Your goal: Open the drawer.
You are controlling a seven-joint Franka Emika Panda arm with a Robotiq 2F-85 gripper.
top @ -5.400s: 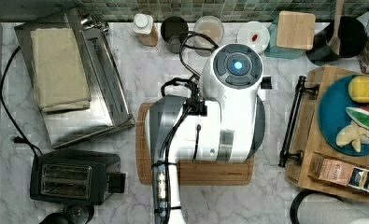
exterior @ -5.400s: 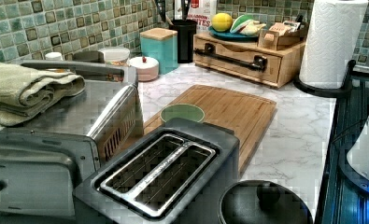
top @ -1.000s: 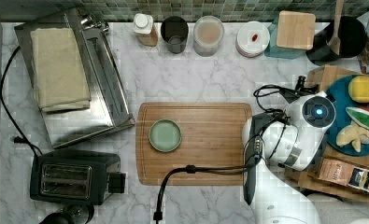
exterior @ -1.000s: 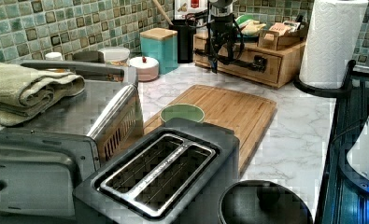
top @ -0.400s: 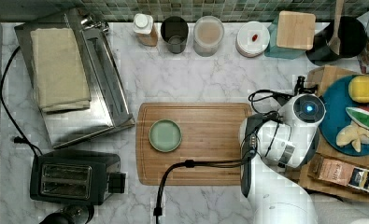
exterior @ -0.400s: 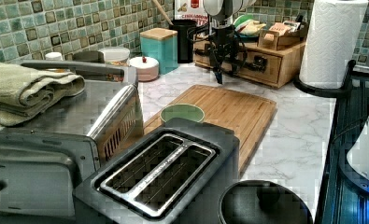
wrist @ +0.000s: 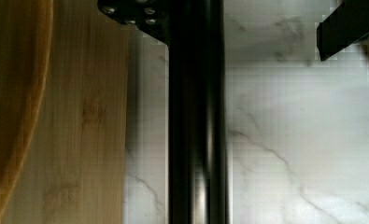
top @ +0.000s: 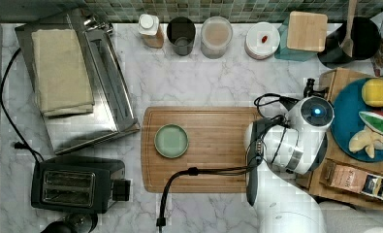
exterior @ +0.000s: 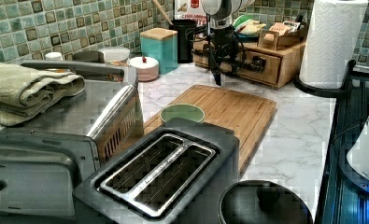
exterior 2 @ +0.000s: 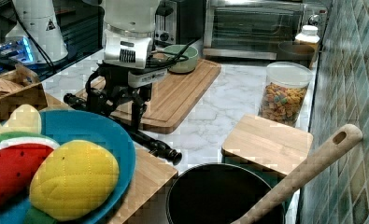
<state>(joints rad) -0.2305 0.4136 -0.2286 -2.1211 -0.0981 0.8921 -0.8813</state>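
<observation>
Hooked low at the drawer front, the end effector (exterior 2: 121, 109) straddles the black bar handle (exterior 2: 126, 130), fingers either side; whether they actually pinch it, I cannot tell.

From where I stand, the drawer (exterior: 261, 65) sits in the small wooden cabinet (exterior: 285, 58) at the top view's right, beside the cutting board (top: 203, 148) on the marble desk (top: 199, 87). If the fingers only brush the bar, a pull could slip off; a skewed pull might drag the whole cabinet. The arm points straight down, wrist vertical.
</observation>
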